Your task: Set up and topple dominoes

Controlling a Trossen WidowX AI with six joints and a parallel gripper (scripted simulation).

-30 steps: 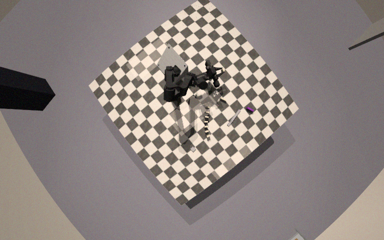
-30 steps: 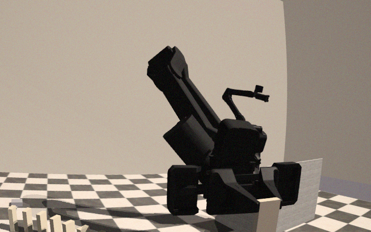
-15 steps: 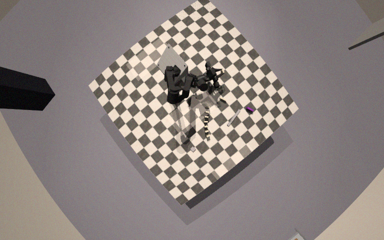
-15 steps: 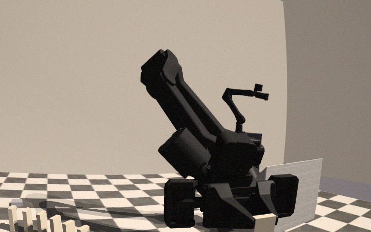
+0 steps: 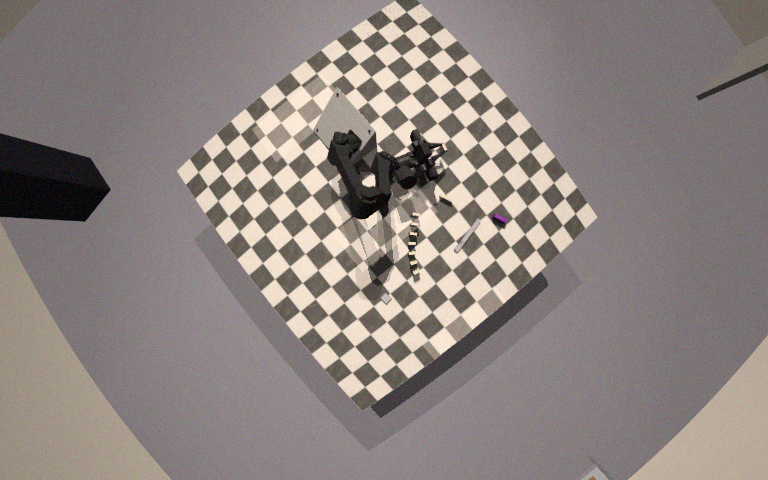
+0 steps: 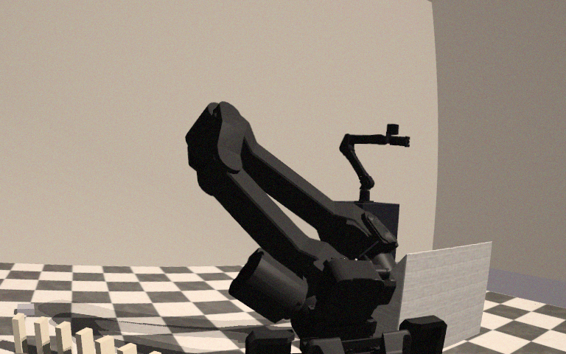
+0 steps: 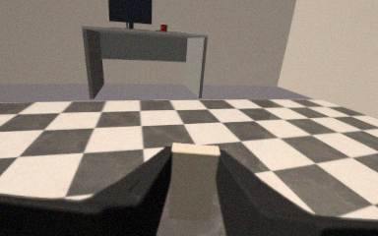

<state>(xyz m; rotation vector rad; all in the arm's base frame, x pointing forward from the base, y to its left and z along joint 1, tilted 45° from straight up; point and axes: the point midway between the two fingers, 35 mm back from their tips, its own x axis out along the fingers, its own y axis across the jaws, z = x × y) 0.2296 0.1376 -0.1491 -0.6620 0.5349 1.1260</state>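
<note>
Several cream dominoes (image 5: 412, 243) (image 6: 84, 340) stand upright in a slightly curved row; the row's near end is cut off in the exterior view. My gripper (image 5: 440, 157) (image 7: 194, 154) is shut on a cream domino (image 7: 195, 172), held upright between the fingers in the wrist view. The gripper is beyond the row's upper end in the top view, up and to the right of it. Its fingertips are below the frame in the exterior view. Another domino (image 5: 446, 200) appears to lie on the board between gripper and grey bar. The held domino's height above the board is unclear.
A grey bar (image 5: 467, 236) and a purple block (image 5: 499, 218) lie right of the row. A small pale block (image 5: 385, 298) (image 6: 24, 309) lies past its lower end. The grey plate (image 5: 339, 113) (image 6: 446, 287) is by the arm's base. A desk (image 7: 148, 32) stands beyond the checkered board.
</note>
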